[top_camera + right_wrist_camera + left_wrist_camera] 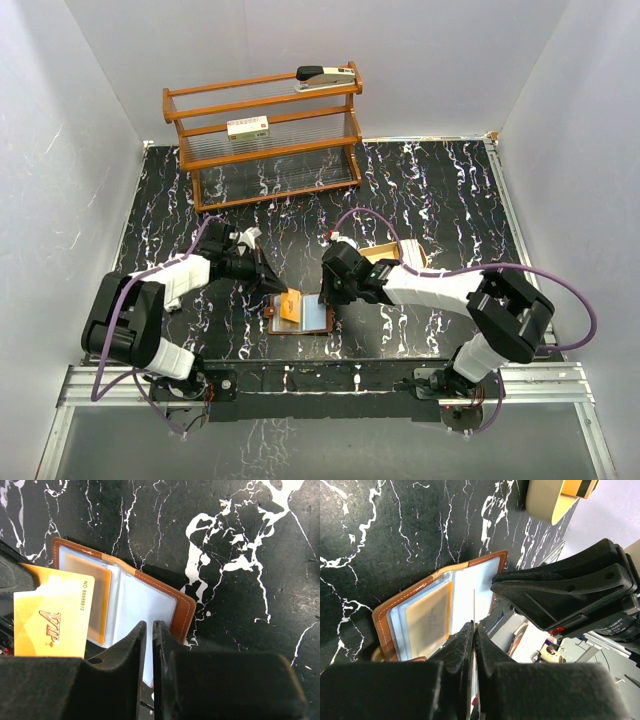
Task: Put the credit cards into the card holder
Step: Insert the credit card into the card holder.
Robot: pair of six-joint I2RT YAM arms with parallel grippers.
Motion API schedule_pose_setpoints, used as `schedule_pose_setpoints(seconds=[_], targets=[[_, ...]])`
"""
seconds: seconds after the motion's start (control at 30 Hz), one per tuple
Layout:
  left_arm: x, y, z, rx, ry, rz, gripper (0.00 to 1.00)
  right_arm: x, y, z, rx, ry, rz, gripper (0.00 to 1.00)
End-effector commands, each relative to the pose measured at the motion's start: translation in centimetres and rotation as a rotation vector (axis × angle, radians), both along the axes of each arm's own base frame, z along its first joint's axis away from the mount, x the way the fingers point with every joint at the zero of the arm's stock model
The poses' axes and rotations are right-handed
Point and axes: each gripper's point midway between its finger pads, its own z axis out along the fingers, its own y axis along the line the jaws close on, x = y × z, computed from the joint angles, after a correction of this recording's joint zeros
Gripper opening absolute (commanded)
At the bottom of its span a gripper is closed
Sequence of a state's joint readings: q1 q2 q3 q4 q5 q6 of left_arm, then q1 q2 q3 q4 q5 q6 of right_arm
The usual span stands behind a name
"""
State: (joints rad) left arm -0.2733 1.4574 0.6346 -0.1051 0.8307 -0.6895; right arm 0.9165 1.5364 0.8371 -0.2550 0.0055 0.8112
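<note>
The brown leather card holder point(315, 318) lies open near the table's front edge, its clear sleeves up point(140, 605). An orange card sits in its left sleeve point(427, 617). My left gripper point(474, 630) is shut on a yellow credit card marked VIP point(52, 622). That card shows edge-on in the left wrist view and hangs just above the holder's left half. My right gripper point(149, 626) hovers over the right sleeve by the cover's edge. Its jaws stand together with only a thin slit, and nothing shows between them. In the top view both grippers meet over the holder point(278, 287) point(326, 292).
A shallow tan tray point(400, 250) with yellow cards sits right behind the right arm, also seen in the left wrist view point(547, 502). A wooden rack point(265, 130) stands at the back, with a stapler point(325, 77) and a white box point(248, 127) on it.
</note>
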Motion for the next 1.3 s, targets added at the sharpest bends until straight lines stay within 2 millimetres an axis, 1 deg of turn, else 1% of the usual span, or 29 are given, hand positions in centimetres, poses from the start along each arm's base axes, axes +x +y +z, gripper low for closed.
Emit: schedule_pose_setpoints(seconds=[0.0,0.27,0.47,0.7,0.93,1.27], targets=[[-0.8,-0.6,-0.2,-0.015,-0.003,-0.064,0.00,0.9,0.4,0.2,-0.006,-0.043,-0.001,0.09],[-1.3,-1.2,-1.6,-0.016,0.037,-0.099,0.00,0.9,0.0,-0.9,-0.031,-0.040,-0.004,0.08],[-1.3,-1.3,-2.1,-0.008,0.047,-0.104,0.00,0.8,-0.2,-1.3,-0.038,-0.035,-0.005,0.07],[-1.1,-1.4,-2.5,-0.004,0.050,-0.098,0.00,0.7,-0.3,-1.6,-0.039,-0.034,-0.005,0.07],[-1.0,-1.5,-3.5,0.010,0.075,-0.094,0.00,0.6,-0.3,-1.9,-0.044,-0.028,-0.004,0.07],[0.0,-1.2,-4.6,0.110,0.030,-0.085,0.00,0.6,-0.3,-2.0,-0.046,-0.027,-0.002,0.07]])
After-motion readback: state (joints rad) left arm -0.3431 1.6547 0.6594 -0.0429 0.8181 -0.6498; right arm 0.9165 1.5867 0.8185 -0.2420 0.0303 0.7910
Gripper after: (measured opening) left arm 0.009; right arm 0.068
